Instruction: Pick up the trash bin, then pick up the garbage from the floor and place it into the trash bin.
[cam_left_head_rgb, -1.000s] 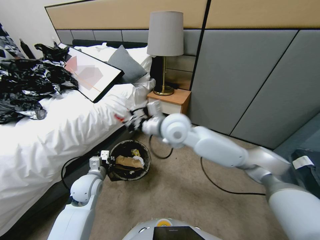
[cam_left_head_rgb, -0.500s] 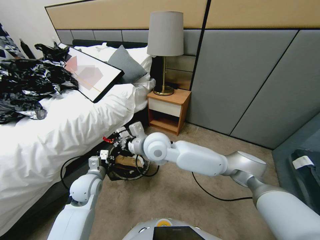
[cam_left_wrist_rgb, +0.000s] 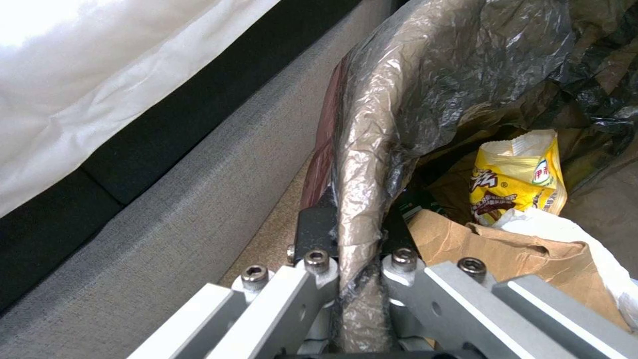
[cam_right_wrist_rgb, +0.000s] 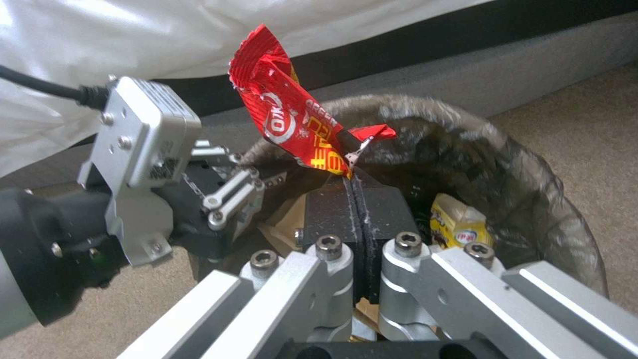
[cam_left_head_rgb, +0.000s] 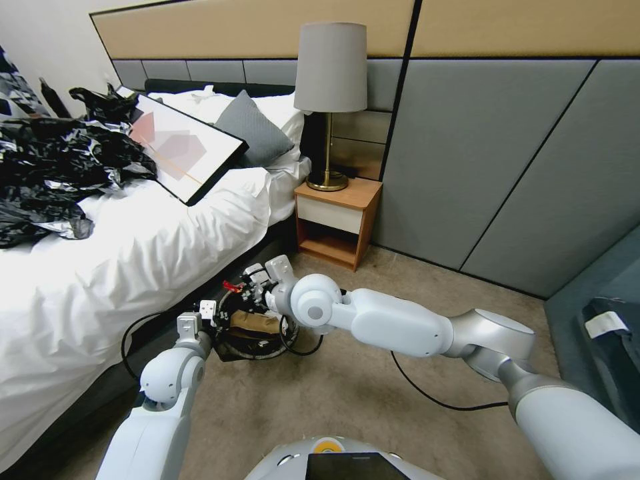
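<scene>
A: Right gripper (cam_right_wrist_rgb: 356, 192) — position, state?
B: Over the trash bin (cam_left_head_rgb: 230, 347), above the near-bed side of its opening. Jaws pressed together on a red wrapper (cam_right_wrist_rgb: 292, 127); the wrapper stands up out of the fingertips, above the rim.

A: Left gripper (cam_left_wrist_rgb: 356, 234)?
B: Low beside the bed (cam_left_head_rgb: 133, 267), clamped on the bin's rim, pinching the liner (cam_left_wrist_rgb: 425, 70) folded over it. One finger inside the bin, one outside.

A: Bin location?
B: On the carpet (cam_left_head_rgb: 347, 393) close against the bed base, in front of the nightstand (cam_left_head_rgb: 337, 220).

A: Contents?
B: Yellow snack wrapper (cam_left_wrist_rgb: 518, 174), brown paper scrap (cam_left_wrist_rgb: 505, 254), a bit of white tissue (cam_left_wrist_rgb: 565, 229) beside it.

A: Other notes?
B: Black cable (cam_left_head_rgb: 427, 393) hangs in a loop from the right arm.
</scene>
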`<state>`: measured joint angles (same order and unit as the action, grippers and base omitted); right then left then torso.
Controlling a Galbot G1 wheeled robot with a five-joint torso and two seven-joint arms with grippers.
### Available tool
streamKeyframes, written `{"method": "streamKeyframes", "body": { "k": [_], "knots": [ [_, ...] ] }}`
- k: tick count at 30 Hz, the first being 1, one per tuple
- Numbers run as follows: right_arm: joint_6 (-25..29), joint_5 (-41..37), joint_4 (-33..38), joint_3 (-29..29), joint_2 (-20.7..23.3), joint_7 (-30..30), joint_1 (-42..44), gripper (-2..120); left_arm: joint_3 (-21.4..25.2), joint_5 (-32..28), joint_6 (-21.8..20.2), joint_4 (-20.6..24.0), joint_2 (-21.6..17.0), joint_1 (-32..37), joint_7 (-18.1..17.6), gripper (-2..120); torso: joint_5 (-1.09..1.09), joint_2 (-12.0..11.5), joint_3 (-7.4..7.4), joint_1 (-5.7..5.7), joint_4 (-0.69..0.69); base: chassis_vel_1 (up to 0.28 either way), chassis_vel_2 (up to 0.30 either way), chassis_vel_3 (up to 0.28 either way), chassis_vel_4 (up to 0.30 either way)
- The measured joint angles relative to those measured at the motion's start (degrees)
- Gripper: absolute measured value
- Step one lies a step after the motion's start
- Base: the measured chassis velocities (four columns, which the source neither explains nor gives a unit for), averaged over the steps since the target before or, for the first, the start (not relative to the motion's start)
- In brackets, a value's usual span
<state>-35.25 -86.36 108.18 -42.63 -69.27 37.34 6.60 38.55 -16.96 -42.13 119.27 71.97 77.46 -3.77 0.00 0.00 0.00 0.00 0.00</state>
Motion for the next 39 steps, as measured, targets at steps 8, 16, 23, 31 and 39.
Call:
{"method": "streamKeyframes", "body": {
  "k": [8, 16, 23, 31, 39],
  "knots": [
    [-0.31, 2.06, -0.65, 0.00, 0.53, -1.26, 0.58, 3, -0.10, 0.03, 0.00, -0.16, 0.12, 0.01, 0.01, 0, 0.00, 0.00, 0.00, 0.00, 0.00, 0.000, 0.000, 0.000, 0.000],
    [-0.60, 2.18, -1.35, 0.22, 0.06, -0.63, 0.67, 33, 0.06, 0.05, 0.00, -0.37, 0.04, -0.03, 0.02, 0, 0.00, 0.00, 0.00, 0.00, 0.00, 0.000, 0.000, 0.000, 0.000],
    [-0.84, 2.47, -2.23, 0.28, -0.36, -0.41, 0.86, 55, 0.32, 0.06, 0.00, -0.39, 0.07, 0.27, 0.08, 0, 0.00, 0.00, 0.00, 0.00, 0.01, 0.000, 0.000, 0.000, 0.000],
    [-0.95, 2.98, -2.55, 0.46, -0.09, -0.59, 1.35, 85, 0.31, 0.06, 0.00, -0.44, 0.10, 0.34, 0.09, 0, 0.00, 0.00, 0.00, 0.00, 0.00, 0.000, 0.000, 0.000, 0.000],
    [-0.66, 4.66, -1.61, 1.87, 1.31, -0.80, 1.68, 100, 0.28, 0.08, 0.00, -0.39, -0.03, 0.40, 0.09, 0, 0.00, 0.00, 0.00, 0.00, 0.01, 0.000, 0.000, 0.000, 0.000]
  ]
}}
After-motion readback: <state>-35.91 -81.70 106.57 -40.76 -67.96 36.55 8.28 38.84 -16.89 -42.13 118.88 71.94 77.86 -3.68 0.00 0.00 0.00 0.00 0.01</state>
